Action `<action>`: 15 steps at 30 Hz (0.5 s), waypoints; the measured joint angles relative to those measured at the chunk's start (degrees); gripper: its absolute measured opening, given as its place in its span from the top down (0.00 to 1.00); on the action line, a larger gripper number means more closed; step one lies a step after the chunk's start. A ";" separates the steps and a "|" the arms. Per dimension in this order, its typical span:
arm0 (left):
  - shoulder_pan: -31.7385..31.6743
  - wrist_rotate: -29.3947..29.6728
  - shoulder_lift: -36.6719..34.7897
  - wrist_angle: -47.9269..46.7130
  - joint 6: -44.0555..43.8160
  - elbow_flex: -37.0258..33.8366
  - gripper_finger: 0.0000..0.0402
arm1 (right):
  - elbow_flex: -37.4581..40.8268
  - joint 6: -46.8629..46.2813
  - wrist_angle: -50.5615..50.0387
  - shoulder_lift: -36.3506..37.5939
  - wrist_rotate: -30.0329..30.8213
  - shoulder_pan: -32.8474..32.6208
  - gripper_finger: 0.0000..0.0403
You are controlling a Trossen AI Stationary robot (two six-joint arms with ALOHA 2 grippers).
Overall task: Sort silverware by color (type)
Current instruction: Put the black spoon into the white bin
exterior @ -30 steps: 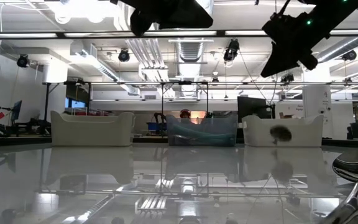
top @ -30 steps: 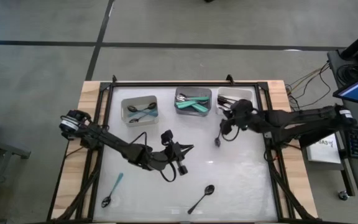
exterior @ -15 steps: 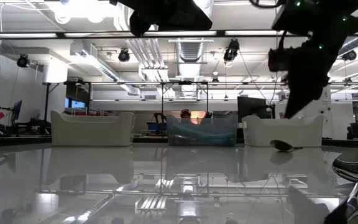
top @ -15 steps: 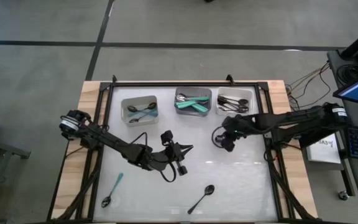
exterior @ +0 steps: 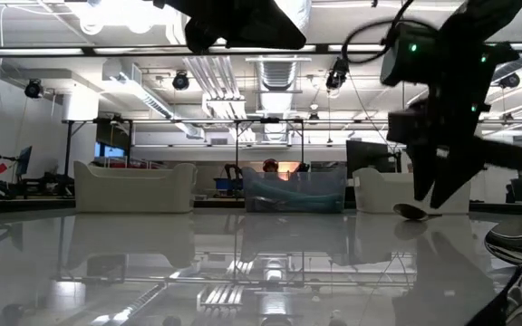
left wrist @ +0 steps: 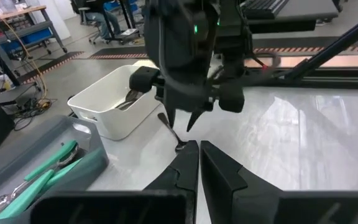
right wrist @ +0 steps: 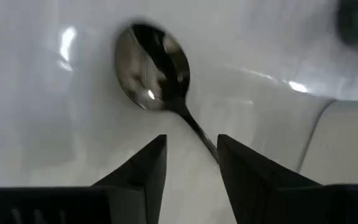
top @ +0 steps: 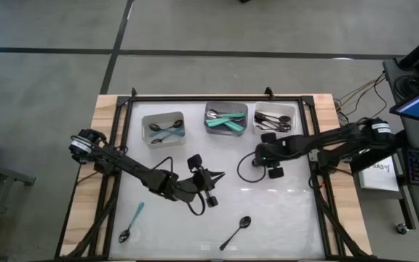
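Toward the far right of the tabletop [top: 282,211], just in front of the right-hand bin [top: 274,118], the right gripper [top: 271,161] hangs low with its fingers parted and nothing between them. A black spoon [right wrist: 157,71] lies on the surface directly ahead of it, bowl away, handle running back into the gap between the fingers. The spoon's long axis lies at a slant to the gripper's reach. The left gripper [top: 211,191] waits closed and empty near mid-table, farther from this spoon.
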State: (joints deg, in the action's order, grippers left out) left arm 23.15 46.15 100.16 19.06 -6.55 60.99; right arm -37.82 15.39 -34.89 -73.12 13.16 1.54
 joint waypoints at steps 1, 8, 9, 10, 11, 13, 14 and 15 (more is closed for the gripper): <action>0.08 0.00 0.00 -0.22 0.00 0.00 1.00 | 0.00 1.36 -0.01 -1.21 1.04 0.00 0.66; 0.00 0.02 0.00 -0.53 0.95 0.00 1.00 | -0.45 5.79 0.09 -8.74 5.56 1.85 0.70; -0.05 0.23 0.00 -0.55 1.56 0.00 1.00 | -0.44 6.44 0.10 -9.79 4.10 2.59 0.72; -0.08 0.98 0.00 -0.59 2.05 0.00 1.00 | -0.42 6.65 0.29 -10.81 2.71 3.38 0.73; -0.08 1.92 0.00 -0.57 2.50 0.00 1.00 | -0.29 6.65 0.47 -11.74 1.39 4.18 0.75; -0.08 4.08 0.00 -0.53 3.68 0.00 1.00 | -0.31 5.71 0.66 -13.47 -0.48 5.64 0.79; -0.10 4.97 0.00 -0.53 4.33 0.00 1.00 | -0.33 5.32 0.59 -14.14 -1.31 6.39 0.81; -0.10 5.81 0.00 -0.55 4.95 0.00 1.00 | -0.45 4.96 0.44 -14.85 -2.37 7.16 0.83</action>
State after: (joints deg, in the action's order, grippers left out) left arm 23.05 51.96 100.16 18.50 -1.60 60.99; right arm -38.27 20.35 -34.45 -87.97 10.79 8.71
